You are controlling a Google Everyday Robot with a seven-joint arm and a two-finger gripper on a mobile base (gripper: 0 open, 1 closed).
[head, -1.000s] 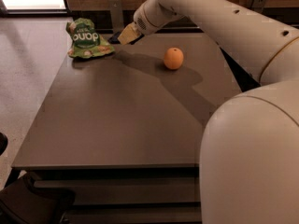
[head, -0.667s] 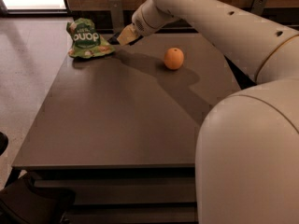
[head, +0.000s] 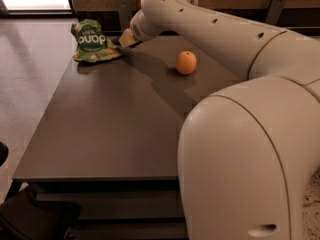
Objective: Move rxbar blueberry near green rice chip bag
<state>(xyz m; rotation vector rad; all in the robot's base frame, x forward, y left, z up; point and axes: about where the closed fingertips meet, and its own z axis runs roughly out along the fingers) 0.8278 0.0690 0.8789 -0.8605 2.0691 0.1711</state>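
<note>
1. The table (head: pixel 100 134) is viewed from above its near end, over the arm (head: pixel 240 149), which is seen close up.
2. The gripper (head: pixel 124 39) is seen at the far end, beside the bag (head: pixel 92 41).

Pincer (head: pixel 124 38) beside green rice chip bag (head: pixel 92 42) — rxbar blueberry hidden, arm (head: pixel 225 36) cropped right

Crinkly bag (head: pixel 93 41), plastic gripper (head: pixel 125 38) beside — matt table (head: pixel 100 124)

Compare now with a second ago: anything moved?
The gripper edged slightly left, closer to the right edge of the green rice chip bag. No grab or release is visible, and the rxbar blueberry cannot be made out. The bag, the orange and the table are unchanged.
</note>
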